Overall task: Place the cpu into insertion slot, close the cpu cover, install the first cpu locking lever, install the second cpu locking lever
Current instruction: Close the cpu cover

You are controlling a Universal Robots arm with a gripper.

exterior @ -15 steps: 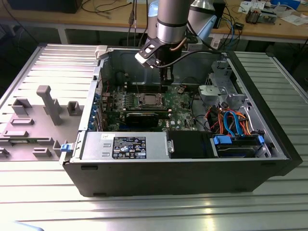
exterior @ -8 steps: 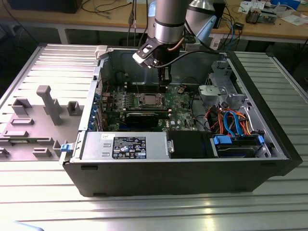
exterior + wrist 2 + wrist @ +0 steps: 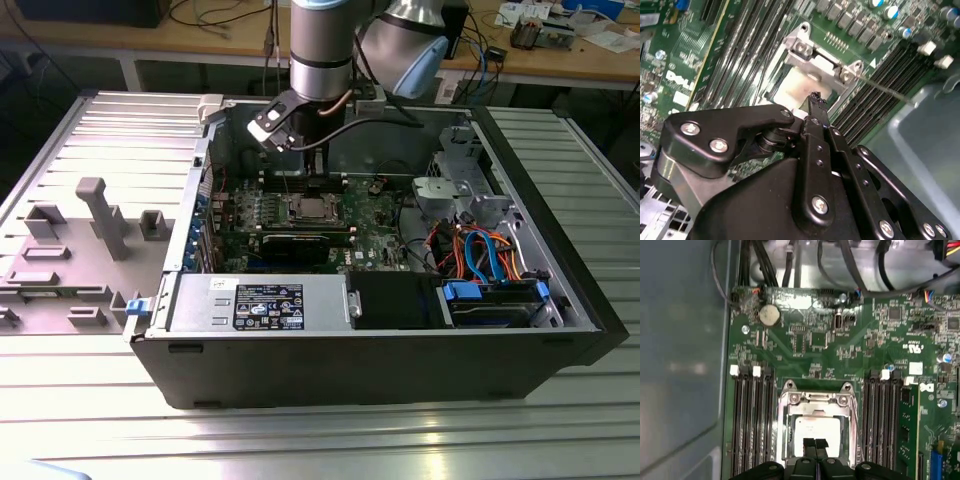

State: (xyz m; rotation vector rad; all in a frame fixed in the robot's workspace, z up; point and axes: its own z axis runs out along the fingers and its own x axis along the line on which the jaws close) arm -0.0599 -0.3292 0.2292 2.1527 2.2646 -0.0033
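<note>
The cpu (image 3: 815, 429), a pale silvery square, sits in the insertion slot (image 3: 309, 208) on the green board. The cpu cover (image 3: 816, 400), a silvery metal frame, lies down around the chip's top. My gripper (image 3: 815, 444) hangs just above the chip's near edge, its two black fingertips (image 3: 809, 444) pressed together with nothing visible between them. In the second wrist view the fingertip (image 3: 815, 100) stands over the chip (image 3: 797, 87), and a thin metal lever rod (image 3: 885, 89) runs out from the cover's corner over the memory slots.
Long black memory slots (image 3: 750, 425) flank the socket on both sides (image 3: 882, 425). A black graphics card (image 3: 305, 243) lies in front of the socket in the exterior view. Case walls (image 3: 400, 140), a drive cage (image 3: 450, 195) and coloured cables (image 3: 480, 250) crowd the exterior view's right.
</note>
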